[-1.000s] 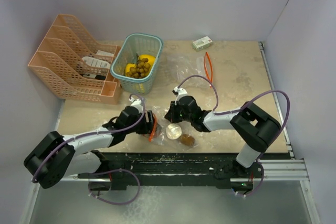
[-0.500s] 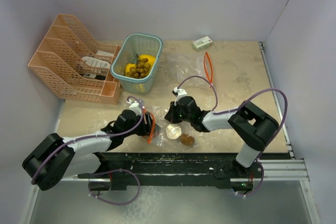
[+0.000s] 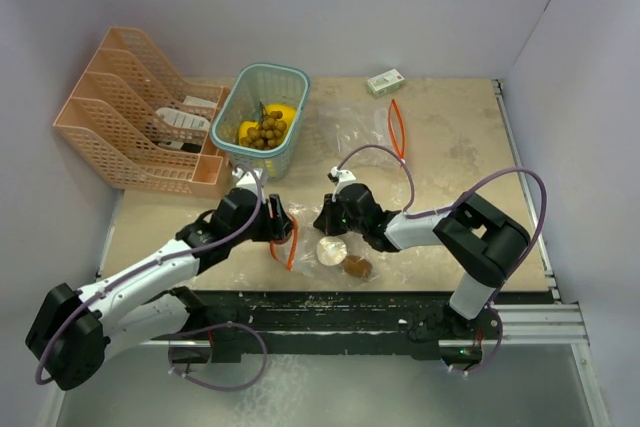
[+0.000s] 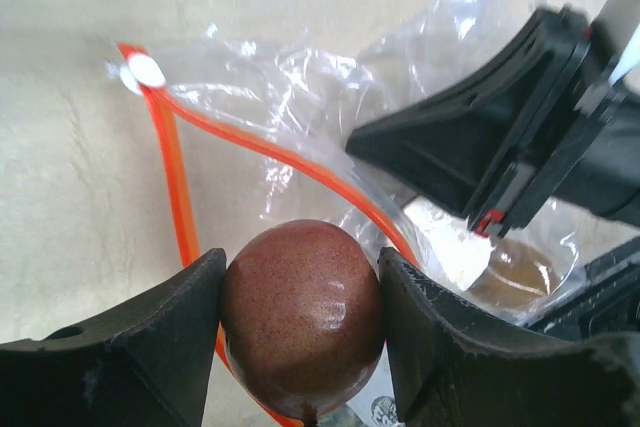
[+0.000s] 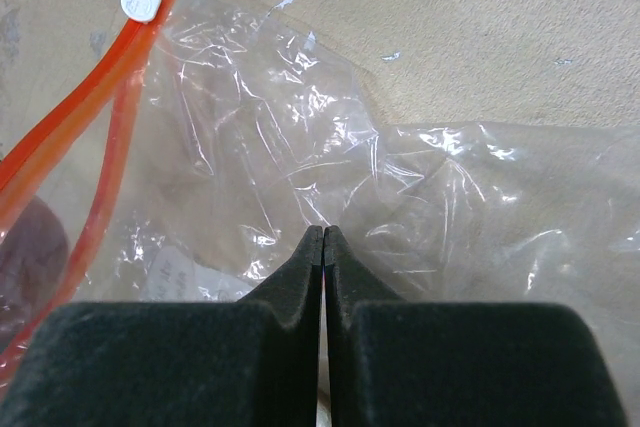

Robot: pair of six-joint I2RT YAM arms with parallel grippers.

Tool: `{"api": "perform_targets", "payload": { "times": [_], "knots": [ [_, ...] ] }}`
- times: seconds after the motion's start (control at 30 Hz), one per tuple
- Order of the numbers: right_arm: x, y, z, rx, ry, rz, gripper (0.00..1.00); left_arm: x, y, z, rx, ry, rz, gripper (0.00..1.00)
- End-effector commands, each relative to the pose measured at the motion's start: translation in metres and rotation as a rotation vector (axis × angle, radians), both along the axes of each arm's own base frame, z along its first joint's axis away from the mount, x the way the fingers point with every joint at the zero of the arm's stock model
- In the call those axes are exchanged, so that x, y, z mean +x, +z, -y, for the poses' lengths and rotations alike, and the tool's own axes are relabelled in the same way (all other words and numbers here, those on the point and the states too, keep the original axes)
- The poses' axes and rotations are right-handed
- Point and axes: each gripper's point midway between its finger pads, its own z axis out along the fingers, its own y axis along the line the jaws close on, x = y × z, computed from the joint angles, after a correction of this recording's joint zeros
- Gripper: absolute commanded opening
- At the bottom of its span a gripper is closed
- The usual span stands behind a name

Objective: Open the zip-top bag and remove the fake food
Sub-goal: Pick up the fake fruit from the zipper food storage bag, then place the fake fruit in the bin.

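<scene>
My left gripper (image 4: 300, 292) (image 3: 282, 224) is shut on a glossy reddish-brown round piece of fake food (image 4: 303, 312), held just above the open orange zip (image 4: 175, 202) of the clear zip-top bag (image 3: 312, 245). A beige piece (image 3: 331, 250) and a brown piece (image 3: 357, 267) lie inside the bag. My right gripper (image 5: 324, 233) (image 3: 326, 215) is shut, pinching the bag's clear film (image 5: 300, 137) from the far side. More fake food, yellow fruits and a grape cluster (image 3: 266, 129), sits in the teal basket (image 3: 292, 82).
A pink file organizer (image 3: 120, 137) stands at the back left beside the basket. A second clear bag with an orange zip (image 3: 397, 127) lies behind my right arm. A small white-green box (image 3: 384, 81) sits at the back wall.
My left gripper closed on the reddish piece and drew back up and left from the bag's mouth. The right gripper kept its pinch on the bag.
</scene>
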Motion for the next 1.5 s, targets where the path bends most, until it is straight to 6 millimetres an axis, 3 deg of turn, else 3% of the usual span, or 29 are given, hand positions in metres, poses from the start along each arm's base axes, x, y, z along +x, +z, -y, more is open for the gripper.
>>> {"api": "perform_targets", "payload": {
  "times": [0.0, 0.27, 0.63, 0.8, 1.07, 1.1, 1.2, 1.33, 1.4, 1.47],
  "knots": [
    [-0.002, 0.005, -0.004, 0.025, 0.010, 0.003, 0.00, 0.012, 0.017, -0.022, 0.101, 0.076, 0.017, 0.48],
    [-0.004, 0.004, 0.000, 0.022, 0.001, 0.005, 0.00, 0.054, 0.064, -0.018, 0.092, 0.112, 0.091, 0.49],
    [-0.003, 0.005, 0.007, 0.015, -0.019, 0.017, 0.00, 0.146, 0.128, -0.058, 0.031, 0.227, 0.168, 0.50],
    [-0.002, 0.005, 0.005, 0.012, -0.016, 0.018, 0.00, 0.169, 0.168, -0.063, -0.032, 0.256, 0.246, 0.50],
    [0.000, 0.006, 0.007, -0.002, -0.020, 0.031, 0.00, 0.189, 0.191, -0.065, -0.062, 0.273, 0.273, 0.50],
    [0.001, 0.007, 0.007, -0.005, -0.021, 0.034, 0.00, 0.192, 0.195, -0.066, -0.065, 0.277, 0.282, 0.54],
    [0.000, 0.008, 0.008, -0.003, -0.021, 0.036, 0.00, 0.203, 0.199, -0.067, -0.069, 0.284, 0.299, 0.76],
    [-0.001, 0.012, 0.009, -0.002, -0.020, 0.039, 0.00, 0.226, 0.179, -0.068, -0.066, 0.268, 0.218, 0.88],
    [-0.001, 0.015, 0.012, 0.000, -0.027, 0.045, 0.00, 0.228, 0.180, -0.067, -0.081, 0.261, 0.215, 0.98],
    [-0.002, 0.018, 0.015, -0.003, -0.033, 0.051, 0.00, 0.224, 0.185, -0.063, -0.110, 0.239, 0.236, 0.99]
  ]
}}
